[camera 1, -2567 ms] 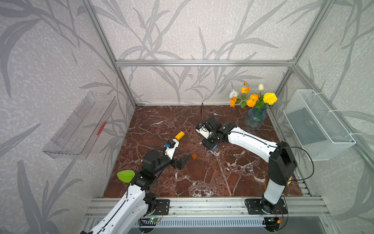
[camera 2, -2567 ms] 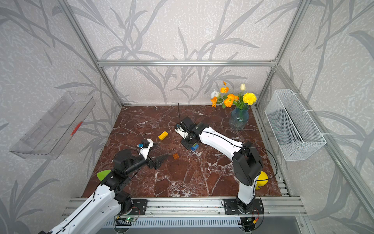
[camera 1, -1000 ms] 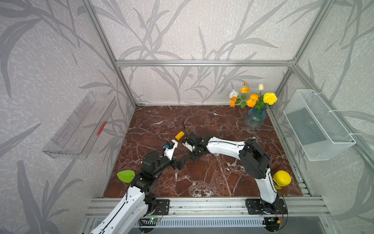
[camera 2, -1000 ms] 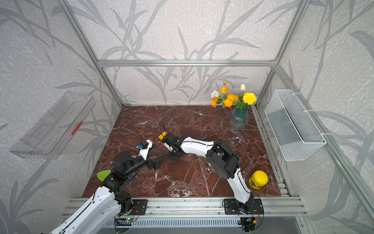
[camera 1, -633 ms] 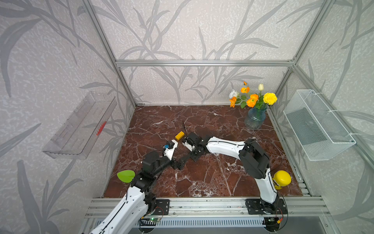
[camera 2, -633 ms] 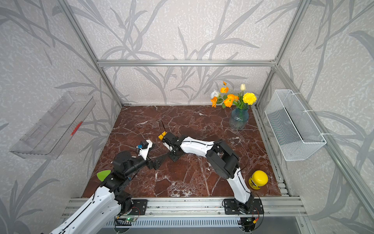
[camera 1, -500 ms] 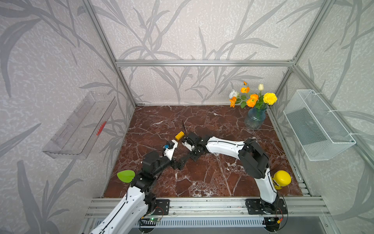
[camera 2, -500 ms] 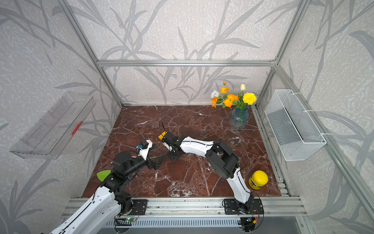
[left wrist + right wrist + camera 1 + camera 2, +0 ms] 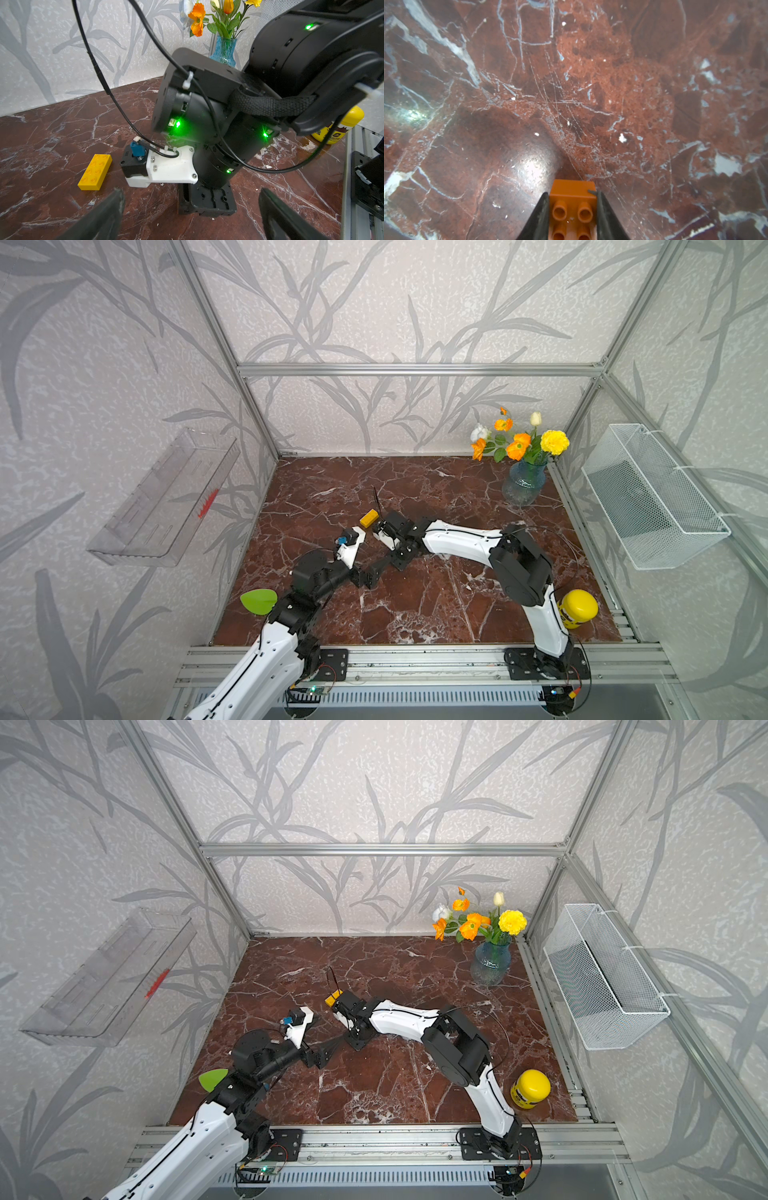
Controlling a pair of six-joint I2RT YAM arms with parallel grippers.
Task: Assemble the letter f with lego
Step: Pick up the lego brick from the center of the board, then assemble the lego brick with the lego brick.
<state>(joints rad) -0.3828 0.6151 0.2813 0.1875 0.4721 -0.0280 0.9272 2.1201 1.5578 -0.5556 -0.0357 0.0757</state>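
Note:
My right gripper (image 9: 572, 195) is shut on a small orange lego brick (image 9: 572, 187), studs facing the camera, just above the marble floor (image 9: 591, 83). In both top views that gripper (image 9: 401, 563) (image 9: 357, 1042) points down at the floor's left middle and hides the orange brick. A long yellow lego brick (image 9: 369, 517) (image 9: 331, 1000) (image 9: 95, 172) lies flat just behind it. My left gripper (image 9: 191, 197) (image 9: 374, 572) stands open and empty, aimed at the right gripper from close by. No letter f shows in any view.
A blue vase of flowers (image 9: 523, 485) stands at the back right. A yellow bottle (image 9: 575, 608) sits at the front right by the right arm's base. A wire basket (image 9: 652, 497) and a clear shelf (image 9: 166, 497) hang on the side walls.
The right arm swung left from the floor's middle to the spot before the left gripper. In the last second its jaws closed on the orange brick. The left arm stayed still.

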